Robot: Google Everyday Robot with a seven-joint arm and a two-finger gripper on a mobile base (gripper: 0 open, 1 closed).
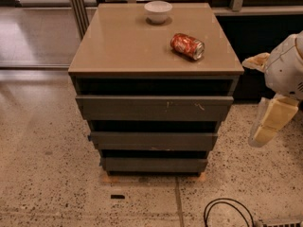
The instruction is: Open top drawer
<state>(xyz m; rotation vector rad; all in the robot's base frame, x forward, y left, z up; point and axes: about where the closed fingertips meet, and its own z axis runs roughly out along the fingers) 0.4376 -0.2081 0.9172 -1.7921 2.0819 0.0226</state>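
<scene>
A small dark scrap (117,196) lies on the speckled floor (42,174), off the desk's front left corner. The desk (123,46) has a tan top. A white bowl (158,11) stands upright at the middle of its back edge. Just under the front edge, below a dark gap, sits the top drawer (142,108), its wide grey front showing pale scratches (199,106) toward the right; none of its inside shows. Two narrower drawer fronts (154,141) are stacked beneath it. A red can (187,46) lies on its side near the right edge. A black cable (227,212) loops on the floor off the front right corner. The gripper (252,100) hangs beyond the right edge, well apart from the drawer, spread and holding nothing
</scene>
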